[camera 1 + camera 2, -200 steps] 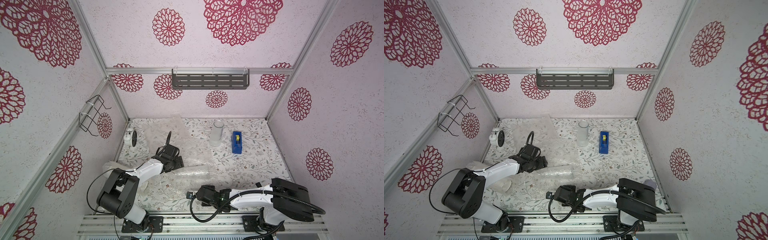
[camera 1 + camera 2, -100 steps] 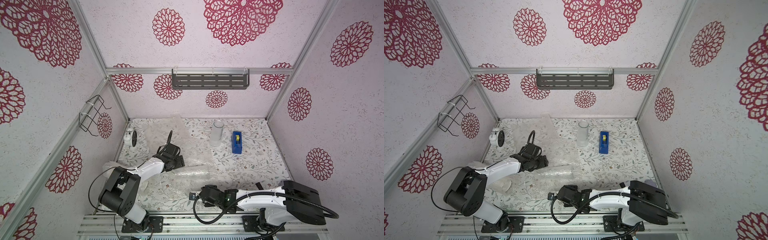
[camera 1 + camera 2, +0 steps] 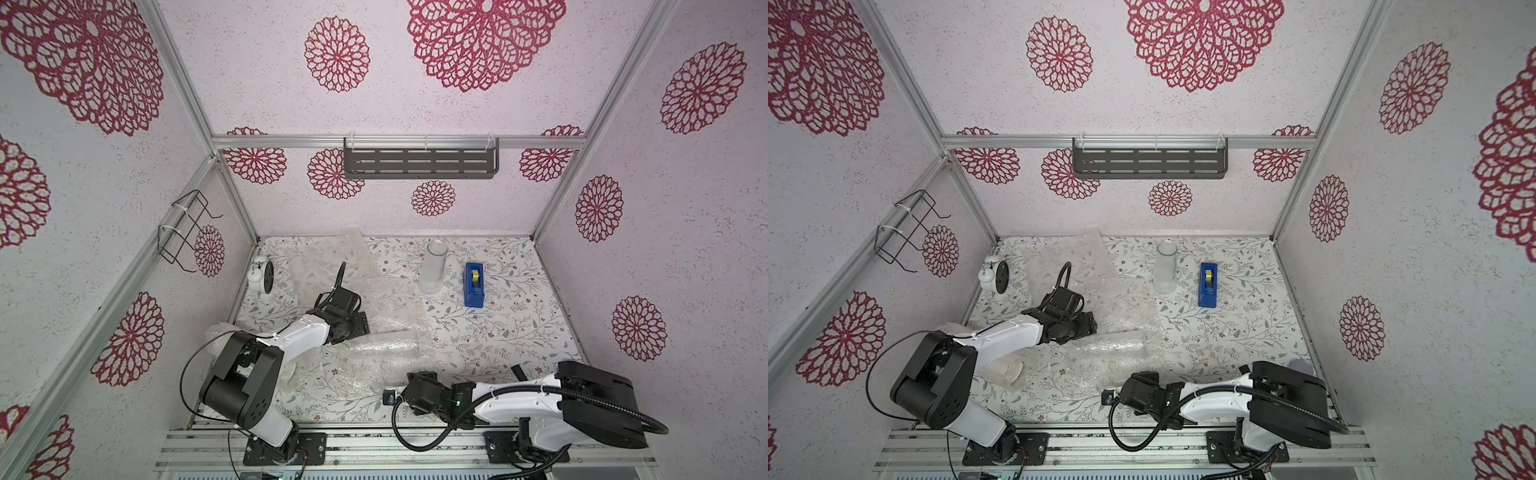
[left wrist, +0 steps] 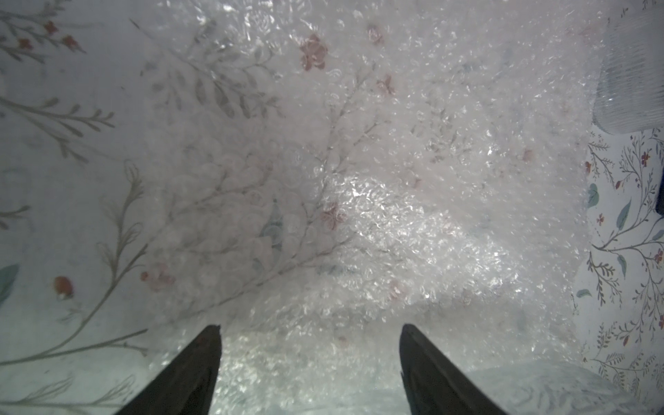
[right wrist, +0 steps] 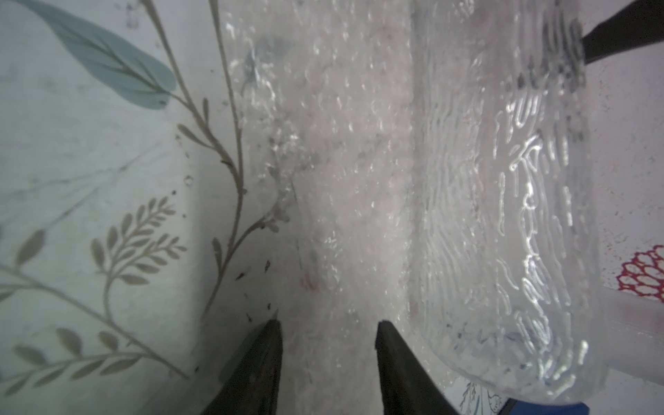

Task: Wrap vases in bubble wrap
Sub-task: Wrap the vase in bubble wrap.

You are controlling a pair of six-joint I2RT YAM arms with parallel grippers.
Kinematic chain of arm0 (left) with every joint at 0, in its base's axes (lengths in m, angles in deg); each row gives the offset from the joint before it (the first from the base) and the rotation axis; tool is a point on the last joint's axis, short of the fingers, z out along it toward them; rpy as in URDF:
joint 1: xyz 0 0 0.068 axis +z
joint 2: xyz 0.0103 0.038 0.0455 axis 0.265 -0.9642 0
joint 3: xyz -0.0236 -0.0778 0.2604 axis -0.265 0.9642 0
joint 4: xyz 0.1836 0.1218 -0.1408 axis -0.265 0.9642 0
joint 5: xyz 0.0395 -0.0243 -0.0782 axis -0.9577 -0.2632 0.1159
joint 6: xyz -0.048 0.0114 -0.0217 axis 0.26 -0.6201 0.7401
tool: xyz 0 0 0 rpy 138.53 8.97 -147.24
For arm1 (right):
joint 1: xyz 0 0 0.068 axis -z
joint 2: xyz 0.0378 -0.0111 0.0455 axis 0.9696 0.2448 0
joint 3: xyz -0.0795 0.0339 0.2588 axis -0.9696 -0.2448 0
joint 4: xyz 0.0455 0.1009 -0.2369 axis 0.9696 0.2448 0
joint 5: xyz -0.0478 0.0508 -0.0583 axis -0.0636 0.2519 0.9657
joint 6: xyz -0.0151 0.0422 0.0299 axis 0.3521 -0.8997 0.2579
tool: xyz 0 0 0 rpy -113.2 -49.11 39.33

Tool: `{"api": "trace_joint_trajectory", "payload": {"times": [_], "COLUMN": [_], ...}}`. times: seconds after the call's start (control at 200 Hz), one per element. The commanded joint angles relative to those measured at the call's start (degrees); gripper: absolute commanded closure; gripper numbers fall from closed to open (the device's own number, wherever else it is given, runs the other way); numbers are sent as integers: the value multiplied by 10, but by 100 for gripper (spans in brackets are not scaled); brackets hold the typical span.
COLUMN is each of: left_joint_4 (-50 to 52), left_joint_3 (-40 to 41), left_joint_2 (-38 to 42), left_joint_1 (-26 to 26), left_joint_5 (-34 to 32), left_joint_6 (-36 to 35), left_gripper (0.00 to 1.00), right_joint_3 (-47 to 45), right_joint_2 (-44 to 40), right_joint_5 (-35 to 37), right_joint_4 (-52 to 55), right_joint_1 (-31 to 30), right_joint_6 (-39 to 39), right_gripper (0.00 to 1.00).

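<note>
1. Three vases on hand, and one wrap in progress: judging by the layout, rolling the clear ribbed glass (image 3: 384, 345) into the bubble wrap (image 3: 390, 299), closer to the start than the finish.
2. Clear ribbed glass: lying on its side on the sheet at mid-surface, between the two grippers. No layer is covering it yet.
3. Bubble wrap: spreading from the glass toward the back wall and bunching on the near side.
4. Frosted cylinder (image 3: 433, 266): standing upright and bare at the back of the surface (image 3: 519, 332), near the blue tape dispenser (image 3: 473, 284), waiting for its turn.
5. White vase (image 3: 1010, 371): lying beneath the left arm, apparently bundled in wrap already, though mostly hidden.
6. Left gripper (image 4: 310, 326): hovering low over the sheet just beyond the glass, with fingers (image 4: 194, 370) spread wide and clamping nothing.
7. Right gripper (image 5: 328, 323): sitting low at the near edge of the sheet, just beside the glass, with fingers parted part-way and pinching nothing visible.
8. Next move, as judged: closing the right fingers on the near edge, then lifting it over the glass while steadying the far side with the left. Crinkly film is likely to slip from a shallow pinch, so taking a deep bite.
</note>
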Motion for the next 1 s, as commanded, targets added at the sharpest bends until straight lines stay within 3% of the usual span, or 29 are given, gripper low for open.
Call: {"api": "trace_joint_trajectory", "payload": {"times": [0.0,0.115,0.41,0.996], "left_joint_4": [-4,1,1,11], "left_joint_3": [-13,-19,-21,-46], "left_joint_2": [-11,-18,-26,-52], "left_joint_1": [-3,-3,-5,-10], "left_joint_5": [6,13,15,13], "left_joint_6": [-4,-7,-9,-25], "left_gripper": [20,20,20,20], "right_joint_3": [-14,-24,-18,2], "right_joint_2": [7,-20,-32,-25], "right_joint_5": [45,54,56,78], "right_joint_4": [-46,-74,-86,-150], "right_joint_1": [-2,-3,-1,29], "right_joint_6": [20,28,27,-3], "right_gripper": [65,68,100,100]}}
